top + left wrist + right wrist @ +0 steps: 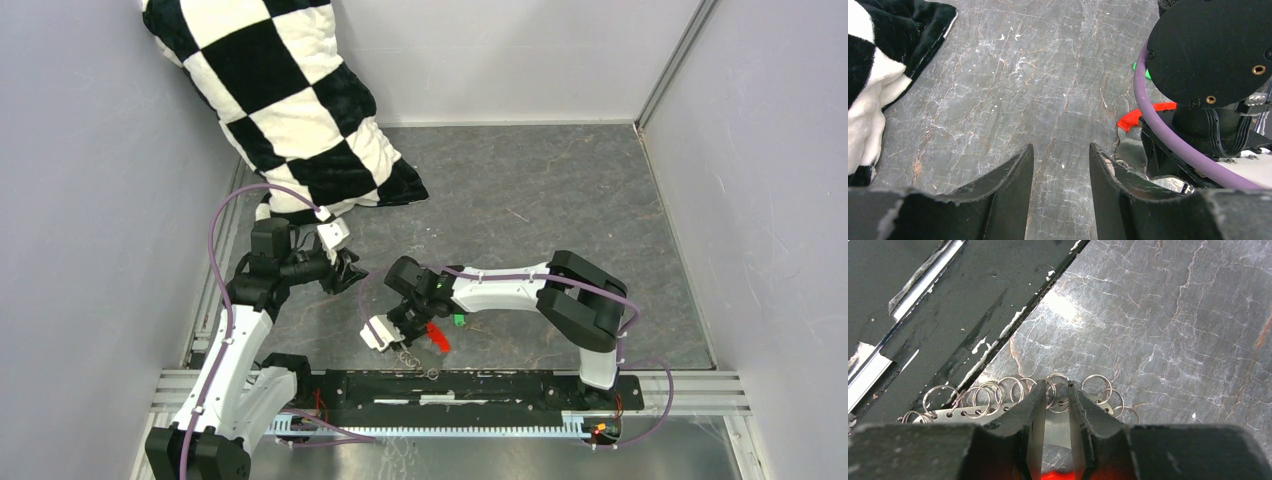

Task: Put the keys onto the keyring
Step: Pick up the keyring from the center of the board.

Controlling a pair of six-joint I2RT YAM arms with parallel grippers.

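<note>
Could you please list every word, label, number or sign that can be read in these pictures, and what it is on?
None can be read in any view.
The keyring, red tag and metal rings: no print visible.
The green-headed key: too small to tell.
The checkered pillow: pattern only, no lettering.

Green-headed key (pixel 1148 74) mostly behind the right arm (pixel 1213 50); red tag (pixel 1129 119) half out of sight there too
</note>
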